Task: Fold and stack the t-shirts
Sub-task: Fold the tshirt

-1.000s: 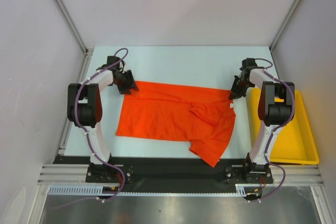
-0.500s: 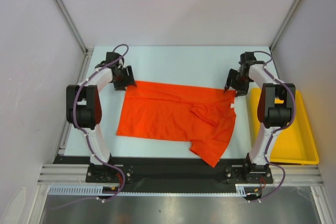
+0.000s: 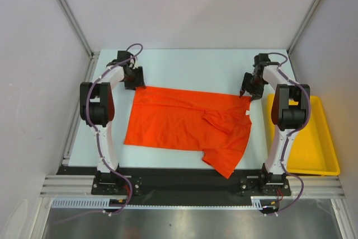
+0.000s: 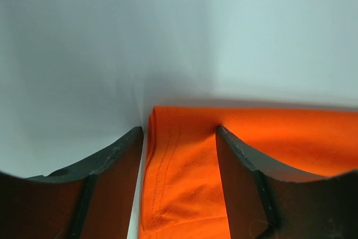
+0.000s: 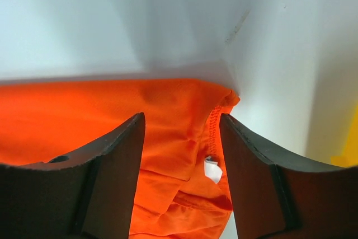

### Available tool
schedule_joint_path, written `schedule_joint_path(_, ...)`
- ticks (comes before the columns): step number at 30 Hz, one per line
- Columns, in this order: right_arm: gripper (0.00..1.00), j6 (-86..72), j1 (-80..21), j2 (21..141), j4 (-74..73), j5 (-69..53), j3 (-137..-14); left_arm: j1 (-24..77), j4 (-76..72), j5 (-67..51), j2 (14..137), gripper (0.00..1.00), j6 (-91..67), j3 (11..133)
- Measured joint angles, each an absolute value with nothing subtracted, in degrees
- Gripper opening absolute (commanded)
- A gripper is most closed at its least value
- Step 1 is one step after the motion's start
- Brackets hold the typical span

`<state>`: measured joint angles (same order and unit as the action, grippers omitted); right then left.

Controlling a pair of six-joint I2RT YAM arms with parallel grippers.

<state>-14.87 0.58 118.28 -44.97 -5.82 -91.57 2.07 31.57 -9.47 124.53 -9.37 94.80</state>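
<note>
The orange-red t-shirt [image 3: 187, 124] lies spread flat on the table, with one sleeve reaching toward the near edge. My left gripper [image 3: 136, 82] is open at the shirt's far left corner. In the left wrist view the gripper [image 4: 179, 130] stands astride that hemmed corner [image 4: 179, 166], its jaws wide apart. My right gripper [image 3: 244, 92] is open at the far right corner. In the right wrist view the gripper [image 5: 182, 117] stands astride the cloth [image 5: 168, 138], which carries a small white tag [image 5: 212, 169].
A yellow plastic tray [image 3: 321, 155] sits at the right edge of the table beside the right arm; a sliver of it shows in the right wrist view [image 5: 349, 144]. White walls enclose the table on the left, far and right sides.
Both grippers have moved a little toward the far wall, still at the shirt's far corners. The shirt lies where it was.
</note>
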Motion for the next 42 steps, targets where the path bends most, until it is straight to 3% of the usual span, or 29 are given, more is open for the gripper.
schedule_joint_path(2,0.60,-14.9,0.6,119.3,-45.0,-5.8,-91.6,2.1,32.4,-9.1,125.0,0.61,-9.3,96.1)
schedule_joint_path(5,0.56,-14.8,0.6,120.2,-45.0,-5.8,-91.5,2.1,32.2,-8.9,125.0,0.53,-9.5,96.6)
schedule_joint_path(8,0.50,-14.6,0.6,120.9,-44.8,-5.6,-91.5,2.1,32.2,-9.1,125.8,0.36,-9.7,96.9)
schedule_joint_path(12,0.29,-13.9,0.7,121.3,-44.6,-5.1,-91.7,1.6,31.8,-8.9,126.7,0.01,-10.6,97.1)
schedule_joint_path(15,0.20,-13.4,0.9,121.8,-44.5,-4.9,-92.1,1.1,31.9,-8.8,126.9,0.00,-11.1,97.4)
schedule_joint_path(22,0.14,-13.6,0.2,127.7,-45.5,-6.0,-101.2,-0.4,32.8,-9.2,130.5,0.00,-12.1,103.4)
schedule_joint_path(24,0.17,-13.9,-0.6,129.9,-45.6,-6.0,-104.8,-1.1,32.3,-9.2,131.8,0.04,-12.6,105.1)
schedule_joint_path(26,0.30,-14.3,-1.5,132.3,-45.7,-6.1,-108.9,-1.8,32.0,-9.1,132.3,0.14,-13.1,105.8)
schedule_joint_path(27,0.37,-14.7,-1.9,133.8,-46.2,-6.3,-111.5,-2.0,32.1,-8.8,132.5,0.35,-13.6,106.2)
schedule_joint_path(28,0.37,-14.8,-2.1,134.7,-46.0,-6.5,-113.2,-2.2,32.0,-8.8,132.6,0.36,-13.6,106.3)
schedule_joint_path(29,0.47,-15.0,-2.4,135.9,-46.6,-6.6,-115.5,-2.3,32.0,-8.5,132.7,0.50,-14.0,106.5)
schedule_joint_path(31,0.56,-15.6,-3.0,137.7,-47.3,-6.6,-119.1,-2.5,31.9,-7.0,132.6,0.69,-14.3,107.0)
schedule_joint_path(33,0.69,-16.4,-3.4,138.3,-49.1,-5.8,-121.4,-2.5,31.9,-4.9,132.2,0.80,-14.6,107.1)
schedule_joint_path(35,0.76,-17.0,-3.7,137.7,-51.2,-4.1,-121.7,-2.5,33.2,-1.2,131.3,0.79,-14.9,107.0)
schedule_joint_path(38,0.78,-18.0,-3.7,134.0,-52.6,-1.3,-117.8,-2.6,34.2,4.0,127.3,0.77,-15.0,104.0)
schedule_joint_path(42,0.78,-18.4,-3.9,122.5,-53.2,1.9,-106.2,-2.7,33.2,7.4,112.9,0.69,-16.7,91.5)
